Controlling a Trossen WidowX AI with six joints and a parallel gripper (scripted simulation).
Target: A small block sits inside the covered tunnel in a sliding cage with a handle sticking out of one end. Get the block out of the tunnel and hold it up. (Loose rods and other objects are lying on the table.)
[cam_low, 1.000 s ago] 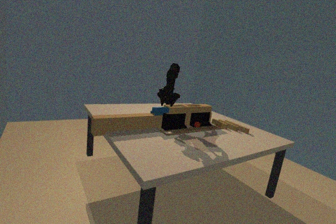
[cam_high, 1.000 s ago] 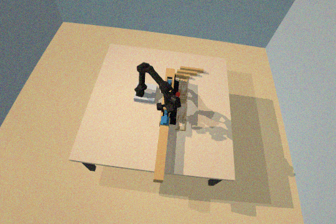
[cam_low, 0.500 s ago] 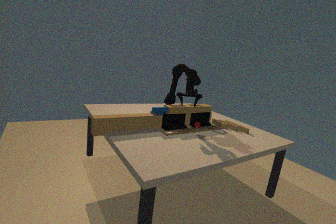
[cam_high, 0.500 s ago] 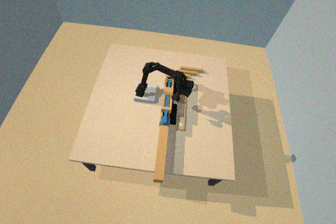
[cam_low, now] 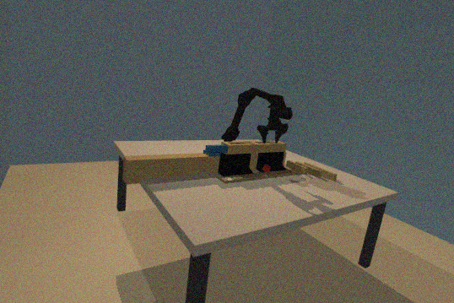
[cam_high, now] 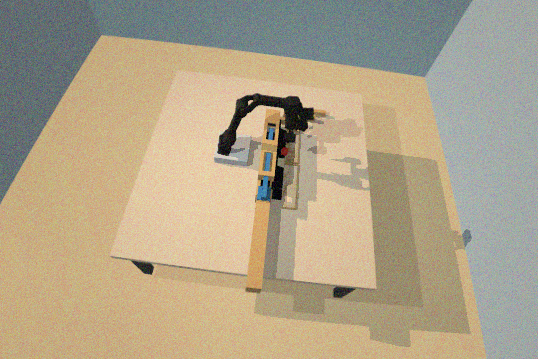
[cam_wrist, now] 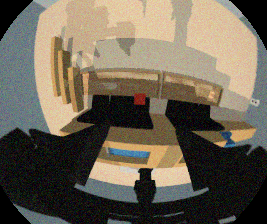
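1. Grey-blue walls (cam_high: 300,5) (cam_low: 211,46) (cam_wrist: 9,75) rise beyond the claw (cam_high: 296,125) (cam_low: 271,140) (cam_wrist: 144,125), and a tan floor (cam_high: 75,305) (cam_low: 63,215) lies below the table around its legs.
2. The pale table (cam_high: 200,205) (cam_low: 236,215) (cam_wrist: 244,55) spreads under the claw on all sides. Shadows cross it on the side facing away from the arm's base (cam_high: 245,157); a broad stretch of tabletop lies between the claw and the edge there.
3. A long wooden beam (cam_high: 258,245) (cam_low: 169,169) (cam_wrist: 247,131) runs well off to one side of the claw, its far end reaching past the table edge.
4. The wooden tunnel (cam_high: 267,148) (cam_low: 253,148) (cam_wrist: 164,156) stands below the claw, in line with the beam. It has two dark compartments open at the side, and blue shows through its top slots.
5. A low, thin-railed frame (cam_high: 298,185) (cam_low: 240,178) (cam_wrist: 160,85) lies beside those openings.
6. Loose rods (cam_high: 320,113) (cam_low: 312,170) (cam_wrist: 65,77) lie past the tunnel's end nearest the claw.
7. The claw is spread wide, holding nothing, above the tunnel.
8. The blue handle (cam_high: 263,190) (cam_low: 213,150) (cam_wrist: 227,138) sticks out at the tunnel's end farther from the claw.
9. The small red block (cam_high: 284,151) (cam_low: 267,168) (cam_wrist: 140,99) sits low at the open side of the compartment nearer the claw, apart from the fingers.
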